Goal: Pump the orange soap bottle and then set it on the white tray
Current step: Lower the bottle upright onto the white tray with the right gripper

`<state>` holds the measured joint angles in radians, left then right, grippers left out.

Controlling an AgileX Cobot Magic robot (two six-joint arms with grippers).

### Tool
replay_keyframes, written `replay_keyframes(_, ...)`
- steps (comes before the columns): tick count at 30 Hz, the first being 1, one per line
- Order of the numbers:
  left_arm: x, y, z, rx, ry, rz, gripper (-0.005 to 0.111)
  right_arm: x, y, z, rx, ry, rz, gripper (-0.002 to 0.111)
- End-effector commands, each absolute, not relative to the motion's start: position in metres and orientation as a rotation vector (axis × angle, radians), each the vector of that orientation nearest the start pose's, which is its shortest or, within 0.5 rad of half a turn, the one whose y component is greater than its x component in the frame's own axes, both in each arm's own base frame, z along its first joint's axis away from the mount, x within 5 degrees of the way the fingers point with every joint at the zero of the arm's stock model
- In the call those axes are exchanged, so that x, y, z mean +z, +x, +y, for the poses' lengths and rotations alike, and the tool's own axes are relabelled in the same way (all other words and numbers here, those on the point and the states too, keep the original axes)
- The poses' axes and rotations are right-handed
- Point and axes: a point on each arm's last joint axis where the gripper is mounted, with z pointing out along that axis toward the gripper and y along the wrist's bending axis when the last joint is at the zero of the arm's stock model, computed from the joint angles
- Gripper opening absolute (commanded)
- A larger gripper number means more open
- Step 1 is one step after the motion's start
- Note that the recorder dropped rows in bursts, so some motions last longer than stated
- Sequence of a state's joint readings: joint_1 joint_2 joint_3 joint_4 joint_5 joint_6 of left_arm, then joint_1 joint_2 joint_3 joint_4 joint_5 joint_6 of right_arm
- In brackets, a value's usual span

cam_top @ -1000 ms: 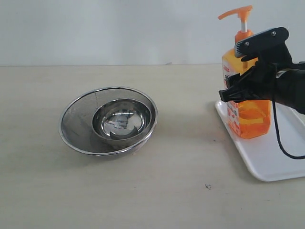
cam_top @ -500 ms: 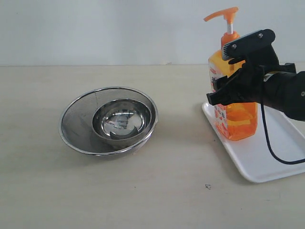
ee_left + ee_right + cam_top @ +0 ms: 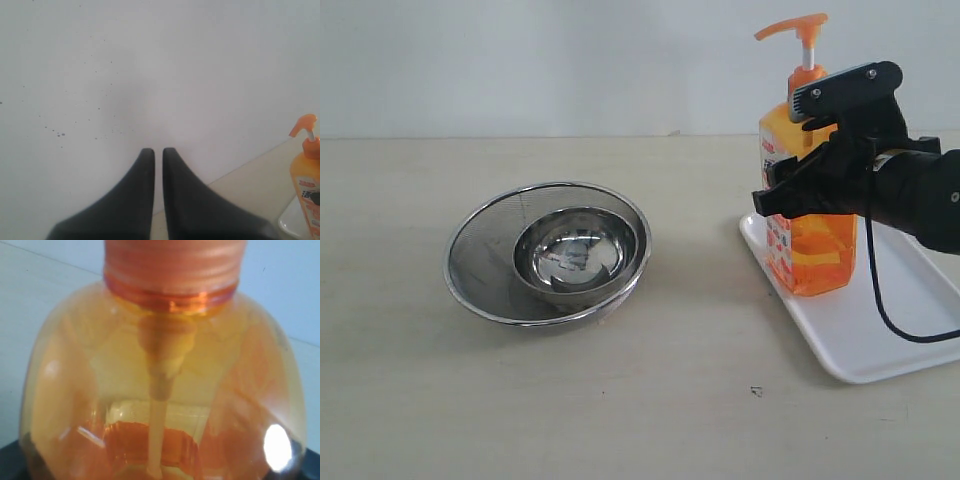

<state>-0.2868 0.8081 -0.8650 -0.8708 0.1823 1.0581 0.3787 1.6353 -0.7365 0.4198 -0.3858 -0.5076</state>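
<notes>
The orange soap bottle [image 3: 812, 250] stands upright on the left end of the white tray [image 3: 880, 345], its pump head [image 3: 792, 27] pointing left. My right gripper [image 3: 785, 150] is shut on the bottle's upper body, one finger on each side. In the right wrist view the bottle [image 3: 160, 390] fills the picture, with a dark finger edge [image 3: 9, 460] at a corner. My left gripper [image 3: 158, 151] is shut and empty, facing the wall; that view also catches the bottle [image 3: 306, 185] and a tray corner [image 3: 290, 222].
A steel mesh bowl [image 3: 480, 250] with a smaller steel bowl [image 3: 575, 250] nested inside sits on the table at centre left. A black cable [image 3: 875, 290] hangs from the right arm over the tray. A pale wall backs the table.
The right gripper, the bottle and the tray under it have shifted left together over the past second; the grip is unchanged. The bowls have not moved.
</notes>
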Motion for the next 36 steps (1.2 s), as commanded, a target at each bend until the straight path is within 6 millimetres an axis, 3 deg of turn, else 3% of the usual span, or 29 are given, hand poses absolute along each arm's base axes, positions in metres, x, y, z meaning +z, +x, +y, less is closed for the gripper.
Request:
replay_keyframes(1,0.413,0.156,-0.06,-0.199,0.474,1.477,0.005,0.204,0.309,0.113,0.009,-0.406,1.917,0.0)
replay_keyframes(20,0.413,0.156,-0.061,-0.204,0.48,1.481,0.005,0.203,0.306,0.12,0.045,-0.407,1.928,0.0)
replay_keyframes(30,0.413,0.154,-0.061,-0.21,0.488,1.481,0.005,0.19,0.304,0.137,0.08,-0.451,1.944,0.0)
replay_keyframes(36,0.414,0.153,-0.061,-0.208,0.486,1.476,0.005,0.192,0.3,0.15,0.104,-0.478,1.91,0.0)
